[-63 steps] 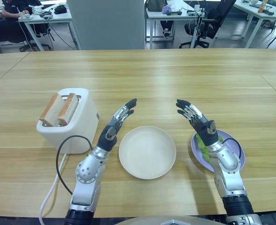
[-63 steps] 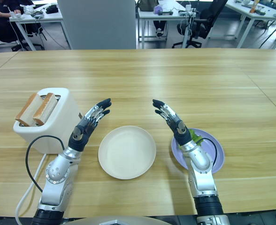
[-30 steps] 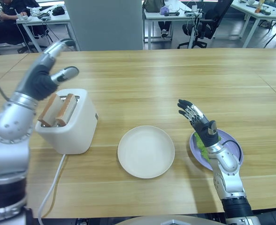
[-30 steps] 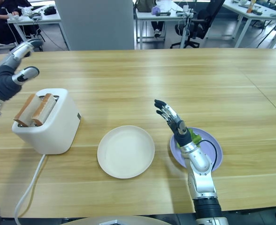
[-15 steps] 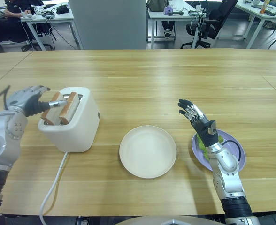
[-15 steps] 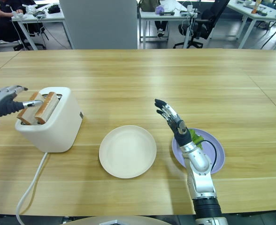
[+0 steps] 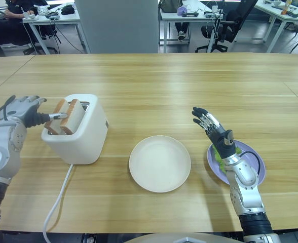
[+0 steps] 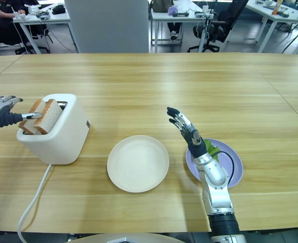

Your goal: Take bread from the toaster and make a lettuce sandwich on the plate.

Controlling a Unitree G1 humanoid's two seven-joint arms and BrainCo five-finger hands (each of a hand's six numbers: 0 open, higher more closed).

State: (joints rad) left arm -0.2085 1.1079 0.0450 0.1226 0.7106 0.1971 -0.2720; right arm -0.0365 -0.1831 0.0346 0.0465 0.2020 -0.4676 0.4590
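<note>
Through the left eye, the white toaster [image 7: 80, 137] stands on the desk [image 7: 189, 83] with two slices of bread [image 7: 69, 115] upright in its slots. The left hand [image 7: 23, 110] is at the toaster's left side, level with its top, and touches the outer slice. Its fingers do not grip that slice. Just to the toaster's right lies the cream plate [image 7: 159, 164].

Through the right eye, the right hand [image 8: 188, 130] is well to the toaster's right, past the cream plate, raised off the desk with its fingers wide and holding nothing. Below its wrist, farthest from the toaster, sits a purple plate [image 8: 235, 165] with lettuce [image 8: 210, 149] on it. A white cord [image 8: 32, 202] trails from the toaster's near side toward the front of the desk.
</note>
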